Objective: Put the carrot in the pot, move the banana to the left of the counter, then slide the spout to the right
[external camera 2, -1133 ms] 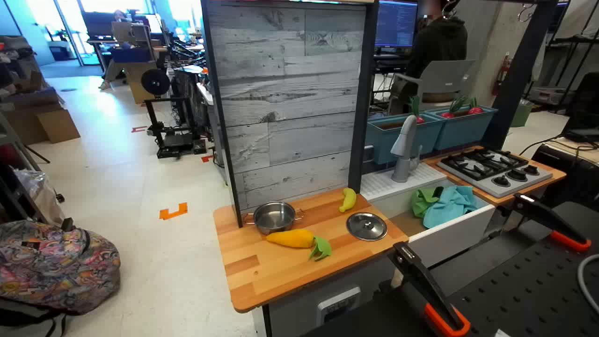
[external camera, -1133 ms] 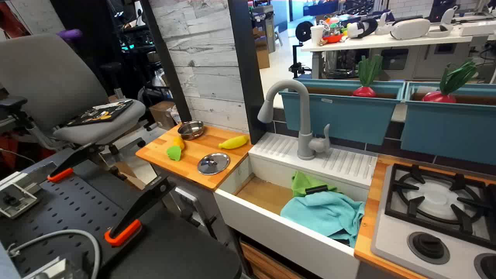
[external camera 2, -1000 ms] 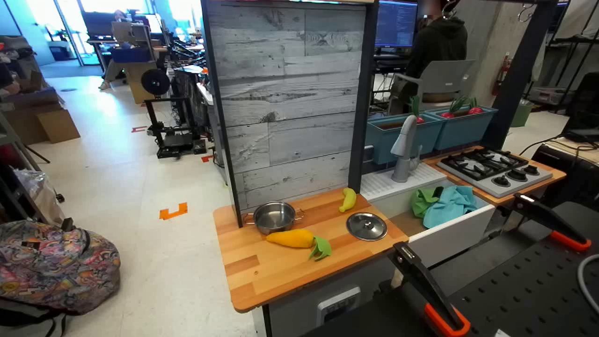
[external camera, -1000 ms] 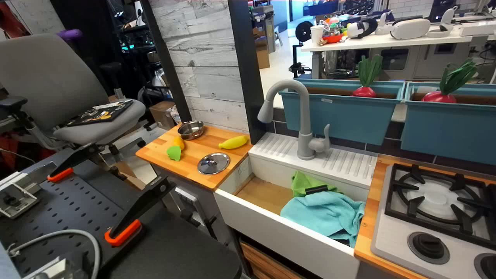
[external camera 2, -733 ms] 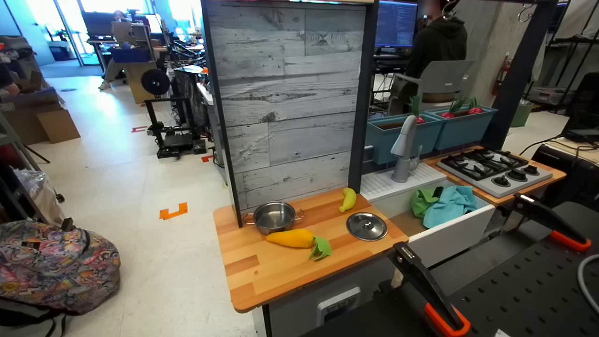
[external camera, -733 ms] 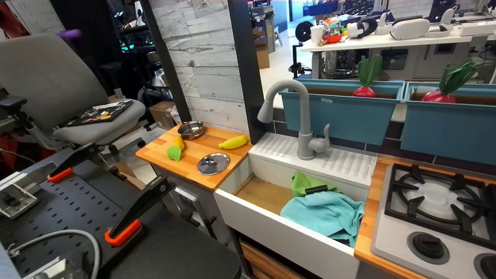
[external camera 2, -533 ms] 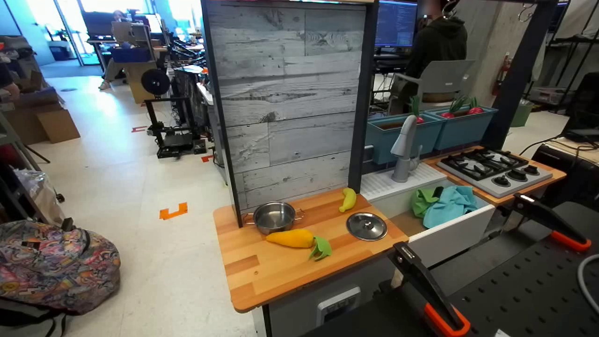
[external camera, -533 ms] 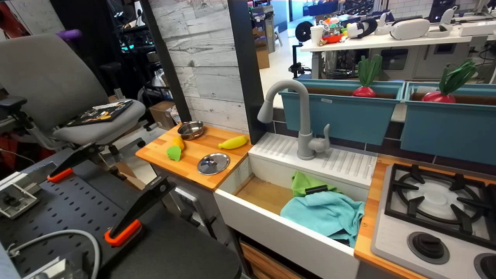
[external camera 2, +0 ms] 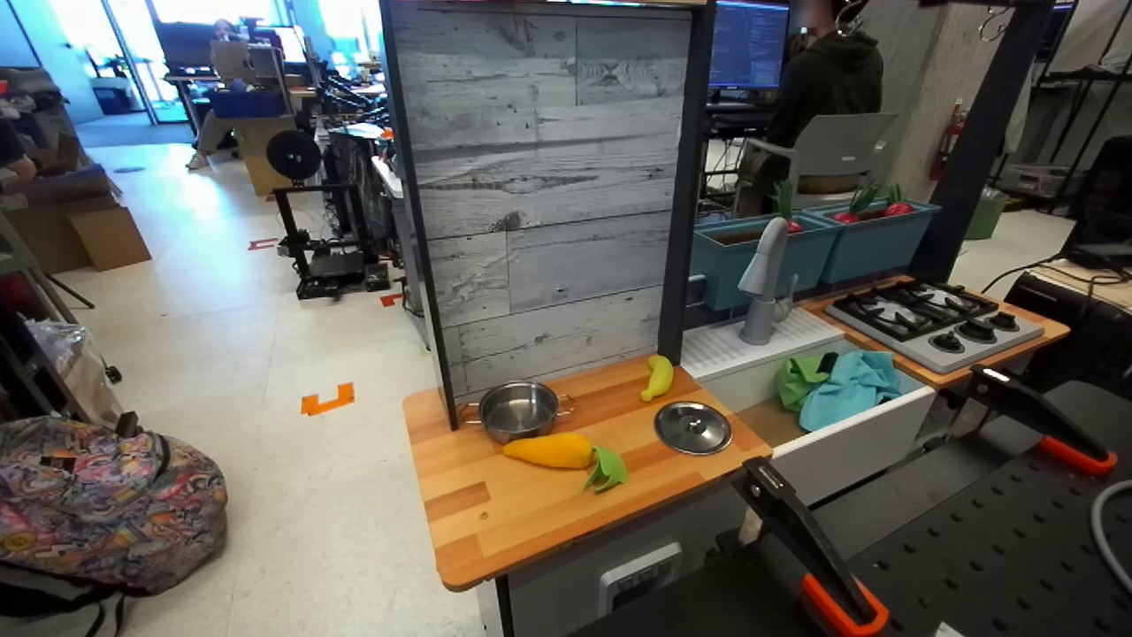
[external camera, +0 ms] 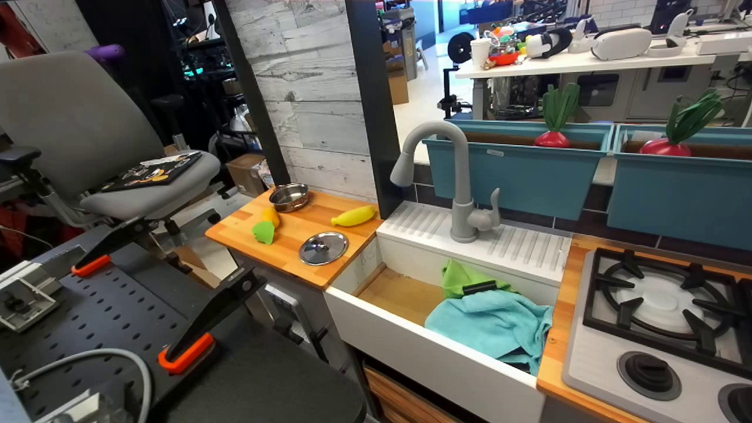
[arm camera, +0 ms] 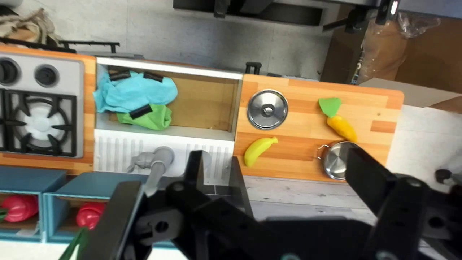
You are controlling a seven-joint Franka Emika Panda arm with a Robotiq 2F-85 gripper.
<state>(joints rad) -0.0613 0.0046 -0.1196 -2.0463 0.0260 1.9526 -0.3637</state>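
Observation:
The carrot, orange-yellow with a green leafy top, lies on the wooden counter in both exterior views (external camera: pixel 271 216) (external camera 2: pixel 553 450) and the wrist view (arm camera: pixel 342 128). The small silvery pot (external camera 2: pixel 517 409) stands close beside it; I cannot tell if they touch. The yellow banana (external camera 2: pixel 657 379) lies on the counter (external camera 2: pixel 495 522) near its sink-side edge. The grey spout (external camera: pixel 462 170) arches at the back of the sink, its outlet pointing towards the counter. My gripper (arm camera: pixel 274 159) shows only in the wrist view, open and empty, high above; one finger hides part of the pot (arm camera: pixel 334 160).
A metal pot lid (external camera: pixel 324 248) lies on the counter. The white sink (external camera: pixel 435 358) beside it holds blue and green cloths (external camera: pixel 490 320). A stove (external camera: pixel 664 305), blue planters (external camera: pixel 517 176) and a grey wood panel (external camera 2: pixel 548 203) stand around. Clamps (external camera: pixel 211 311) edge the black table.

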